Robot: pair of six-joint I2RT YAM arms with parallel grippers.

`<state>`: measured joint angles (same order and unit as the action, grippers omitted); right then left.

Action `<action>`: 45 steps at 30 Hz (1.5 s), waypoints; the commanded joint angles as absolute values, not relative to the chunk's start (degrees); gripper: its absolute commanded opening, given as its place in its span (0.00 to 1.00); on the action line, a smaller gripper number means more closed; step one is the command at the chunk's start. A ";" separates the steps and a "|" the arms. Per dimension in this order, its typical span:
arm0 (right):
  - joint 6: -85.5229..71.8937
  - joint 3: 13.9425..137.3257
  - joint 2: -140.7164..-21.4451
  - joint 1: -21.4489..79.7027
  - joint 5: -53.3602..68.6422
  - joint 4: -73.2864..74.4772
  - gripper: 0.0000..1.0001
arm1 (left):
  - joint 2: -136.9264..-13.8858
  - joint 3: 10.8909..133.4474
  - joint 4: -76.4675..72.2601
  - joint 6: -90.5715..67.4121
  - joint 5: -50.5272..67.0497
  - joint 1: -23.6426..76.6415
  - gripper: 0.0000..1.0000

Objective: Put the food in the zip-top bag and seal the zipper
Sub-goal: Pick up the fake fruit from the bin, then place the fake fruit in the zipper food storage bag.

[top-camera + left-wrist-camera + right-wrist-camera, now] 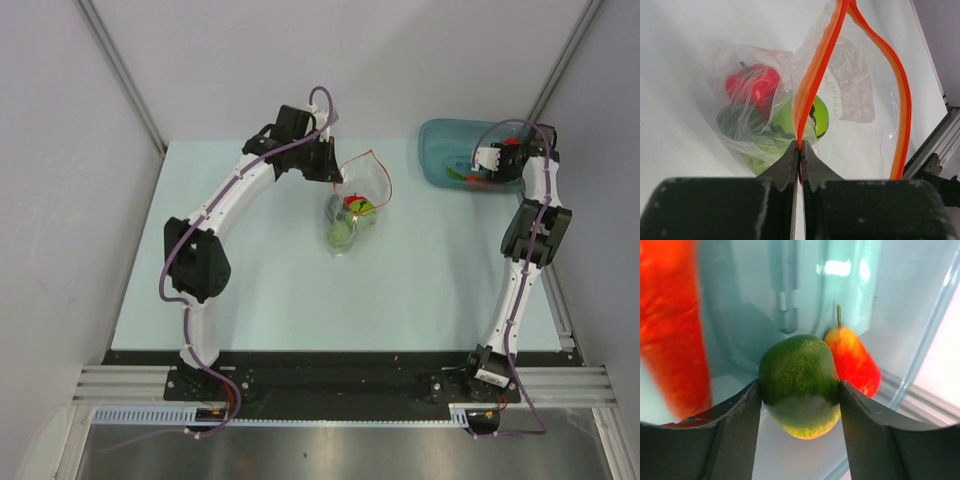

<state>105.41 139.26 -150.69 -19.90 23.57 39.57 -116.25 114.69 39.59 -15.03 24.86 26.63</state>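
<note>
Zip-top bag point(350, 210) gapes for loading because left jaws clench its zipper point(815, 80). Right jaws grasp the dark green fruit point(799, 377) in the tray point(437, 150), likely the next piece to bag.

White arms point(238, 192), black joints point(196, 262), purple cables point(322, 96)

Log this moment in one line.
left gripper: shut on zipper | right gripper: shut on green fruit in tray | bag: open, some food inside
</note>
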 commanded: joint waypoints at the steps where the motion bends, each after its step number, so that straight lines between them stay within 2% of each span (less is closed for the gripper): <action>1: 104.07 141.68 -153.89 -19.86 22.76 35.69 0.50 | -116.10 117.42 39.11 -15.29 25.66 25.75 0.07; 6: 99.59 139.31 -150.30 -20.48 25.82 31.12 0.41 | -115.93 117.51 38.85 -15.56 25.84 25.75 0.06; 9: 91.69 136.24 -145.73 -20.83 29.86 25.42 0.27 | -116.02 117.69 38.76 -16.35 26.28 25.75 0.06; 10: 87.49 135.88 -144.77 -20.92 31.01 23.66 0.20 | -116.02 117.69 38.59 -16.78 26.45 25.75 0.06; 14: 75.02 133.34 -138.62 -20.92 36.29 19.17 0.08 | -115.49 117.07 37.80 -17.66 26.98 25.75 0.06; 19: 60.24 126.48 -130.89 -20.22 40.17 9.00 0.05 | -115.23 116.72 37.27 -18.81 27.42 26.01 0.06; 23: 42.67 124.55 -125.35 -19.17 44.64 4.41 0.05 | -115.14 116.72 37.00 -19.07 27.42 26.45 0.06; 26: 24.66 119.20 -118.76 -17.67 48.59 -1.64 0.04 | -115.14 116.72 36.91 -19.34 27.68 26.81 0.06; 27: 12.78 117.27 -116.65 -16.53 49.82 -6.19 0.04 | -114.96 116.72 36.83 -19.60 27.86 26.81 0.06; 32: -18.15 98.90 -104.10 -10.65 55.71 -23.09 0.04 | -114.96 116.63 36.48 -20.39 28.65 26.72 0.06; 36: -23.99 89.66 -98.71 -3.44 56.60 -26.20 0.03 | -114.70 116.89 36.56 -20.48 29.00 26.81 0.06; 45: -22.24 85.08 -100.28 6.58 57.48 -12.41 0.02 | -113.21 114.97 35.68 -20.65 29.27 26.54 0.06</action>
<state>-19.49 86.13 -99.85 5.10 56.45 -16.84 -116.27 114.87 37.93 -19.57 27.70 26.50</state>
